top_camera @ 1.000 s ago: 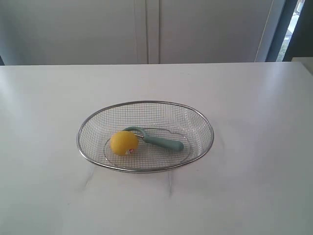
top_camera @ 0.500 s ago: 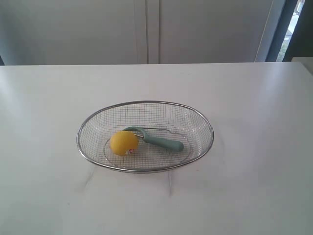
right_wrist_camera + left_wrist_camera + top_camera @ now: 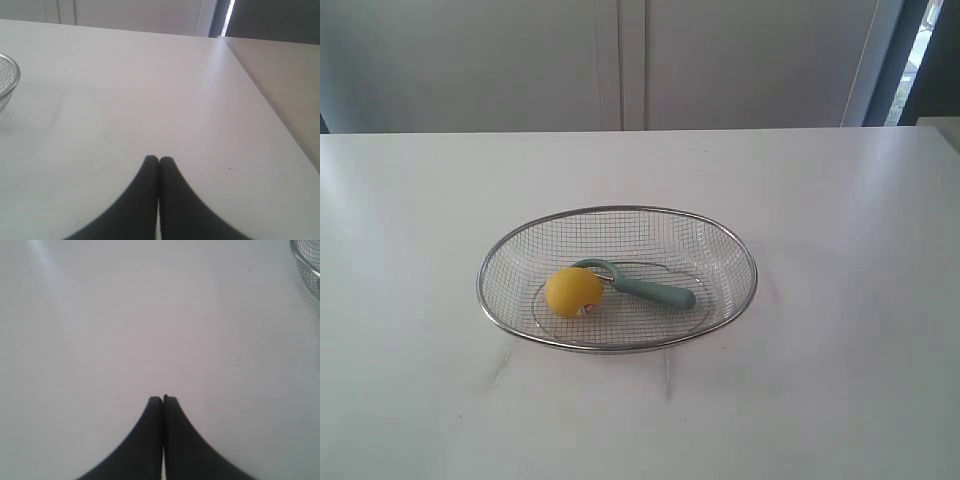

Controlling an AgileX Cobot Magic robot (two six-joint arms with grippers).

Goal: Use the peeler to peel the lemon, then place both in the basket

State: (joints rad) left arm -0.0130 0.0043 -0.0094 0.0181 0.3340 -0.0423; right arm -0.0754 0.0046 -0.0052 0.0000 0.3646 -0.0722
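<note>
The silver wire-mesh basket (image 3: 740,255) stands in the middle of the white table. Inside it lies the yellow lemon (image 3: 572,291), its small red-and-white sticker facing the front. The teal-handled peeler (image 3: 655,291) lies beside the lemon in the basket, its hooked head curving over the fruit. Neither arm shows in the exterior view. My left gripper (image 3: 163,399) is shut with nothing in it, over bare table, with the basket rim (image 3: 305,262) at that view's edge. My right gripper (image 3: 159,159) is also shut and empty, and the basket rim (image 3: 12,82) shows off to its side.
The white table (image 3: 840,380) runs to a grey cabinet wall at the back. In the right wrist view the table's side edge (image 3: 260,90) shows, with a lower beige surface beyond it.
</note>
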